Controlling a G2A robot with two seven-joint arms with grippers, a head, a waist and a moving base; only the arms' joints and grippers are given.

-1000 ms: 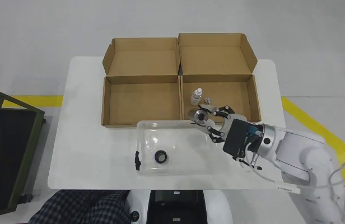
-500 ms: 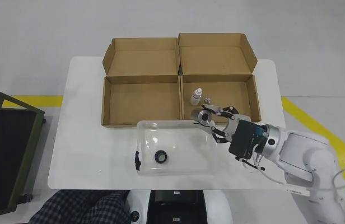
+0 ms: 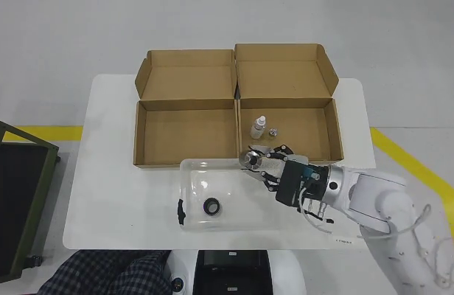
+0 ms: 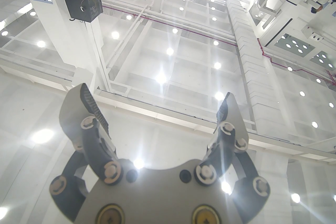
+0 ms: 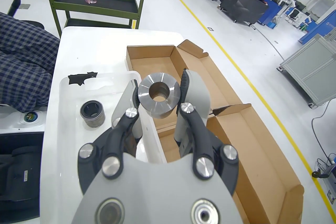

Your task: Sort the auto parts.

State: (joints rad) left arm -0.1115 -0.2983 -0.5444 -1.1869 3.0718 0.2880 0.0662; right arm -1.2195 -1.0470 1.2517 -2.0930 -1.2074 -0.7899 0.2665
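My right gripper (image 5: 158,93) is shut on a thick silver metal ring (image 5: 158,95), held above the far rim of the clear plastic bin (image 3: 234,193), close to the boxes' near wall. The same ring (image 3: 250,158) and gripper (image 3: 258,161) appear in the top view. A dark bearing sleeve (image 3: 211,208) stands upright inside the bin (image 5: 68,114), also seen as the sleeve (image 5: 92,114) in the right wrist view. Two open cardboard boxes sit behind: the left box (image 3: 186,136) has nothing in it, the right box (image 3: 288,133) holds a small white bottle (image 3: 259,126) and a small metal part (image 3: 273,133). My left gripper (image 4: 157,114) is open, pointing at the ceiling.
The white table (image 3: 109,177) has bare room left of the bin and boxes. A green cart (image 3: 17,199) stands off the table's left side. A person's plaid sleeve (image 3: 102,273) lies at the near edge. Black tape (image 3: 180,212) marks the bin's left wall.
My right gripper with the silver ring has moved left along the bin's far rim, from the right box's front edge toward the gap between the boxes.
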